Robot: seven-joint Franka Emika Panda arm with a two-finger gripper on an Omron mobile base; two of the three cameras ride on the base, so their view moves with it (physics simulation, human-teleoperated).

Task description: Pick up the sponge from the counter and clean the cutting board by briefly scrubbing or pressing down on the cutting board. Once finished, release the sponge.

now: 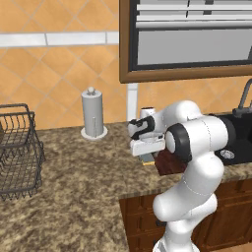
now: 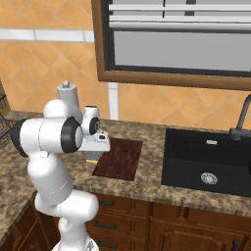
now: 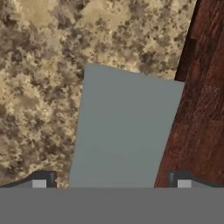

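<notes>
Below the pincer: the small flat rectangular sponge point(image 3: 124, 129), grey-green on top, lies on the broad brown-and-tan speckled granite counter point(image 3: 39, 87), between the two finger tips.
Beside the pincer: the flat dark reddish-brown wooden cutting board point(image 3: 201, 109) sits just to one side of the sponge, its long edge touching or nearly touching the sponge's edge; I cannot tell which.
Pincer state: the two-finger pincer point(image 3: 111, 183) is spread apart, one dark tip on each side of the sponge, grasping nothing yet.
Handling, as I judge it: a sponge should be light and soft, likely to squash under the fingers, not fragile and not slippery.
Where to take hold: across its narrow width, near the middle of the long sides, low enough to catch the firmer base layer.
Caution: the finger on the board side has little room and could land on the board's edge.
Count: one sponge, one cutting board, one black sink point(image 2: 208, 162), one grey paper-towel holder point(image 1: 92, 115), one dark wire basket point(image 1: 18, 152).
</notes>
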